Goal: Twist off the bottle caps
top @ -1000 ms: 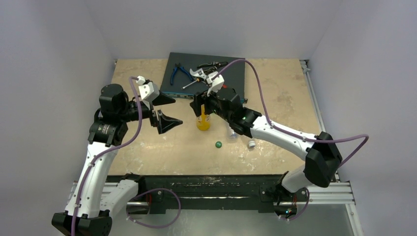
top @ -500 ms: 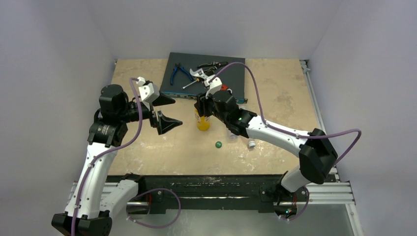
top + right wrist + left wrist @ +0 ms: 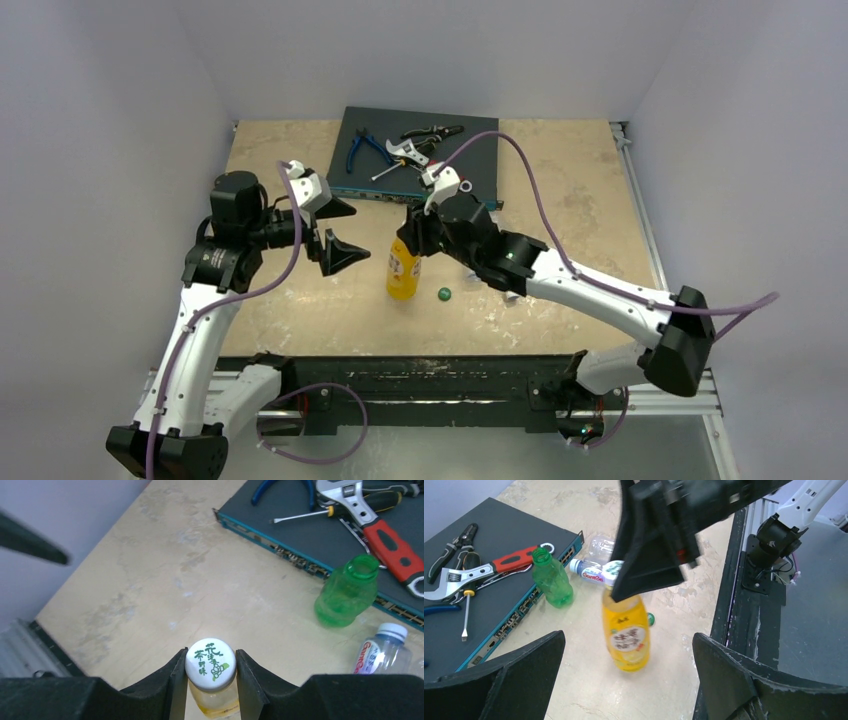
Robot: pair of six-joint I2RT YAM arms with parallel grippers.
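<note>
Right gripper [image 3: 407, 244]: clamped from above on the white cap [image 3: 210, 663] of the orange-yellow bottle [image 3: 403, 276]. In the right wrist view both fingers press the cap's sides; green print shows on the cap's top.

Orange-yellow bottle: near the middle of the worktop [image 3: 570, 190], between the two arms, roughly upright, base apparently resting on the surface.

Left gripper [image 3: 358, 230]: fingers wide apart, holding nothing, to the left of the bottle and clear of it.

Dark green cap [image 3: 444, 294]: loose on the worktop just to the right of the orange-yellow bottle.

Green bottle [image 3: 347, 595]: upright, neck uncapped, standing just in front of the dark flat box [image 3: 509, 530].

Clear blue-labelled bottle [image 3: 591, 572]: lying on its side to the right of the orange-yellow bottle, a white screw cap [image 3: 393, 630] on its neck. A larger clear bottle [image 3: 601, 545] lies just beyond it; too blurred to make out its neck.

On the box: red-handled wrench [image 3: 387, 537], screwdriver [image 3: 305, 515], blue-handled pliers [image 3: 365, 148].
</note>
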